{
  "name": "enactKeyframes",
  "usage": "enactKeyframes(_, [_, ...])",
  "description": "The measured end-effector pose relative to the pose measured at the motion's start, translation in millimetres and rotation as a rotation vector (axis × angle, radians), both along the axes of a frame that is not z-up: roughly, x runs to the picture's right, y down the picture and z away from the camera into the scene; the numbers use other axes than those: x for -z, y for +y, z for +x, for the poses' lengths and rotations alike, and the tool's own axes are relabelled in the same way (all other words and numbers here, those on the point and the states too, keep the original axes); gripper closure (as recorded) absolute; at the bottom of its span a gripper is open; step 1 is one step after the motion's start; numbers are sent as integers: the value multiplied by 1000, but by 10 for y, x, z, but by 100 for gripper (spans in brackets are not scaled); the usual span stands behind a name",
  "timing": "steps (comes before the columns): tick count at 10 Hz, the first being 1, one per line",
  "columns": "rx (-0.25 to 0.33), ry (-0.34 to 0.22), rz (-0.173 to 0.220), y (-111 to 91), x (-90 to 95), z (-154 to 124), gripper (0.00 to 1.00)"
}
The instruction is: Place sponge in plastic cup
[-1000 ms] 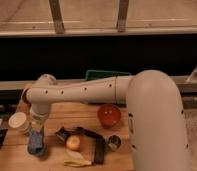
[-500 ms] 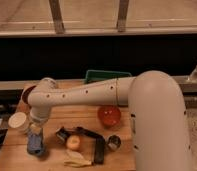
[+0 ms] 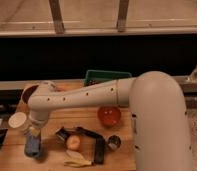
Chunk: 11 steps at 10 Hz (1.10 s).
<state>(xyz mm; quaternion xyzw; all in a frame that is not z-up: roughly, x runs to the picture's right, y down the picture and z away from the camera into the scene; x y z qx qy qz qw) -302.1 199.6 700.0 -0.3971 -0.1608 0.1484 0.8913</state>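
gripper: mine, low over the table's left edge
fingers: cannot tell
small light-blue thing: at the gripper's end, moving with it

Thick white tubular arm, small dark dots, end effector pale
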Motion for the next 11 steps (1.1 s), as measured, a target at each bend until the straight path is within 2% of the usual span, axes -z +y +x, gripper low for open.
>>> enactKeyframes(1, [0, -5, -3, 7, 7, 0, 95])
enactKeyframes(2, [0, -8, -5, 11, 15, 2, 86])
enactKeyframes(3, [-1, -12, -3, 2, 38, 3, 71])
enactKeyframes(8, [-5, -22, -4, -30, 63, 5, 25])
enactKeyframes(9, [-5, -24, -6, -35, 59, 7, 20])
enactKeyframes(11, [-5, -28, -7, -41, 55, 7, 20])
